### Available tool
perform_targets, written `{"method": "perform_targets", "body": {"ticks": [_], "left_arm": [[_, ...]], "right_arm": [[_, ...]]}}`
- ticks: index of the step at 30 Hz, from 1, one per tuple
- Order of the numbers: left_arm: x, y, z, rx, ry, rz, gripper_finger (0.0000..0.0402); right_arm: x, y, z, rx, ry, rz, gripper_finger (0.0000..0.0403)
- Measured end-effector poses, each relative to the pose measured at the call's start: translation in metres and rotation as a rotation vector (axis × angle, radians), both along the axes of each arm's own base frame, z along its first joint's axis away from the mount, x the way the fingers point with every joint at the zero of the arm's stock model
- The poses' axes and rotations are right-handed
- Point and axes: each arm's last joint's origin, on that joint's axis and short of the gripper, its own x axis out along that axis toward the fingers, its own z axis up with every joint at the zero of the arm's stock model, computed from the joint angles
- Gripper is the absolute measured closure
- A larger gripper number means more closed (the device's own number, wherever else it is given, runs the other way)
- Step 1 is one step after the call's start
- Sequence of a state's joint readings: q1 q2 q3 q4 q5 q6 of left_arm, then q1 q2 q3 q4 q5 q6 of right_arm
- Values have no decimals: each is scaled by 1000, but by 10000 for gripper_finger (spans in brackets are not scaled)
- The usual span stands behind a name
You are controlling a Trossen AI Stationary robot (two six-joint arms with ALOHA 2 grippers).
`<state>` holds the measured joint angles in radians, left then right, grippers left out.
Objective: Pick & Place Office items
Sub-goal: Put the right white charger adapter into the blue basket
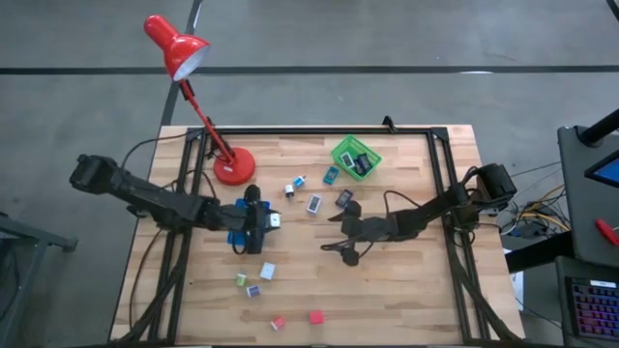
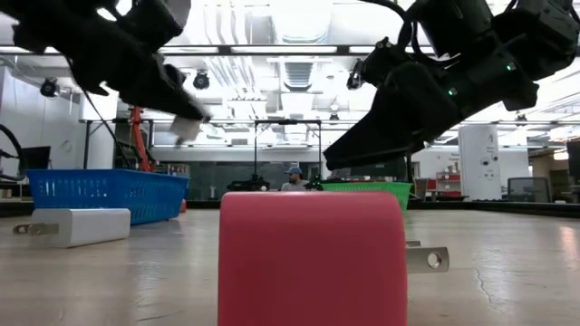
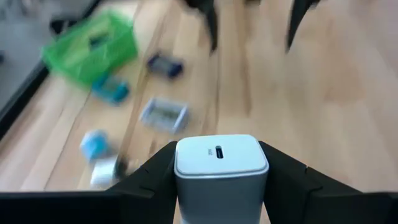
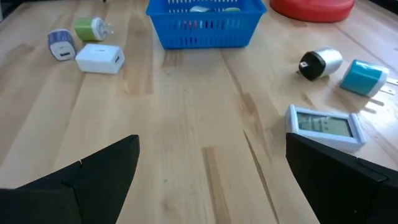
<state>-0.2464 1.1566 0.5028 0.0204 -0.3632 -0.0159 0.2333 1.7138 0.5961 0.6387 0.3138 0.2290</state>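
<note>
My left gripper (image 1: 267, 220) is shut on a white charger cube (image 3: 221, 163), held in the air by the blue tray (image 1: 235, 218). My right gripper (image 1: 332, 234) stands open over bare wood at mid-table, nothing between its fingers (image 4: 93, 180). Loose office items lie flat on the table: a grey flat piece (image 4: 323, 127), a teal block (image 4: 364, 77), a white block (image 4: 99, 59), a green one (image 4: 91, 28), and a red block (image 2: 313, 258) at the near edge. The green basket (image 1: 356, 157) holds dark pieces. My left gripper pinches the white cube by two opposite sides (image 3: 181, 168) between its two fingers. The fingers come from the table's left, slanting downward. The cube's face with the slot (image 3: 217, 151) points back toward the wrist. The cube hangs clear of the table (image 2: 188, 129).
A red desk lamp stands with its base (image 1: 233, 166) at the far left of the table. More small blocks lie near the front edge (image 1: 268, 271). Bare wood lies between the two grippers and to the right of the front blocks.
</note>
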Motion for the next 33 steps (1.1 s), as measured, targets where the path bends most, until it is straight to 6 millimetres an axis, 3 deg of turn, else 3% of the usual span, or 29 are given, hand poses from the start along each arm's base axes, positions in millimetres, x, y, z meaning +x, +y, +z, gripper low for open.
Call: {"method": "perform_targets", "body": {"ticks": [6,18,33], "left_arm": [[-4,4,3,-27,131,93,227],[-15,12,-18,-50,327,207,227],[-12,13,-44,-83,512,192,227]], "right_arm": [[-2,3,0,-3,2,14,7],[-2,5,1,-1,-7,22,7],[-1,5,2,-5,-17,25,7]]}}
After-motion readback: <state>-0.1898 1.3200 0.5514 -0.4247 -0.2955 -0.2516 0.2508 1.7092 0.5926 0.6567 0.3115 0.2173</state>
